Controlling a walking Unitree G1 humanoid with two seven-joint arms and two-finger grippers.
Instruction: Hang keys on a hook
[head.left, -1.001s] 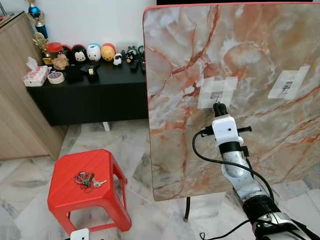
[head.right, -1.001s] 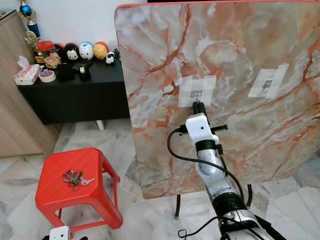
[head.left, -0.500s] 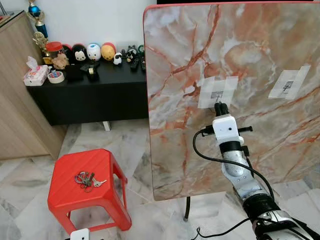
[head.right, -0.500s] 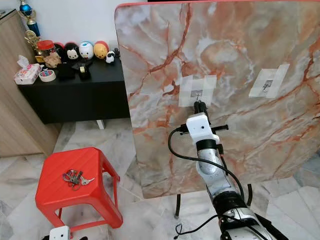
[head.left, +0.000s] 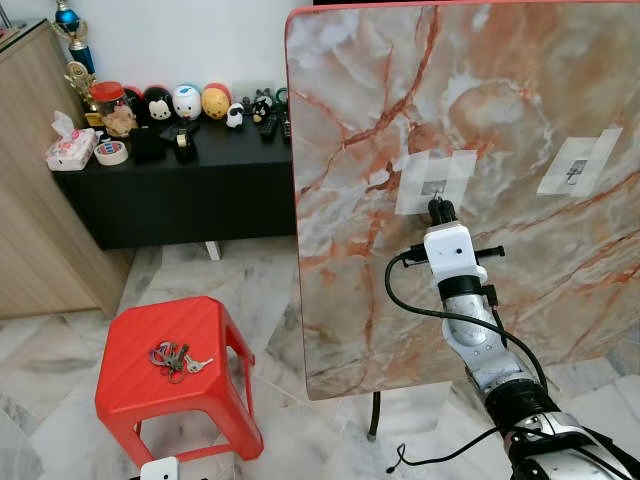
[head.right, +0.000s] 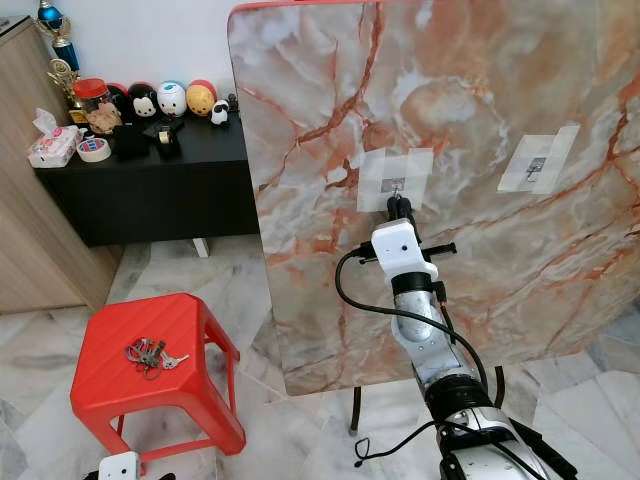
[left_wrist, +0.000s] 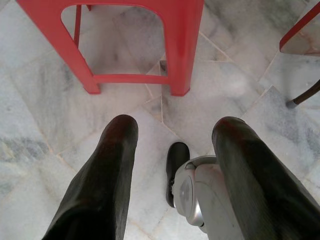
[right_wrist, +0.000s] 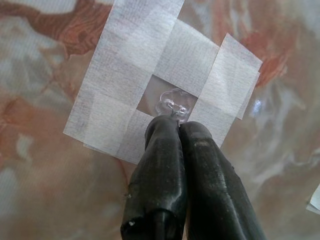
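A bunch of keys (head.left: 178, 358) lies on top of a red plastic stool (head.left: 130, 385) at lower left. A clear hook (head.left: 433, 188) is taped with white strips to an upright marble-patterned board (head.left: 500, 90). My right gripper (head.left: 437, 207) is raised to that board, shut on the hook's thin wire. In the right wrist view the fingertips (right_wrist: 165, 131) touch the lower edge of the hook (right_wrist: 172, 104). My left gripper (left_wrist: 172, 125) hangs open above the floor beside the stool's legs (left_wrist: 180, 55).
A second taped hook (head.left: 575, 170) sits further right on the board. The board's dark stand leg (head.left: 373, 418) meets the marble floor. A black sideboard (head.left: 170, 190) with toys and a tissue box stands behind, a wooden cabinet (head.left: 30, 200) at the left.
My right gripper has crept slightly forward, bringing its fingertips against the taped hook. The keys and stool have not moved.
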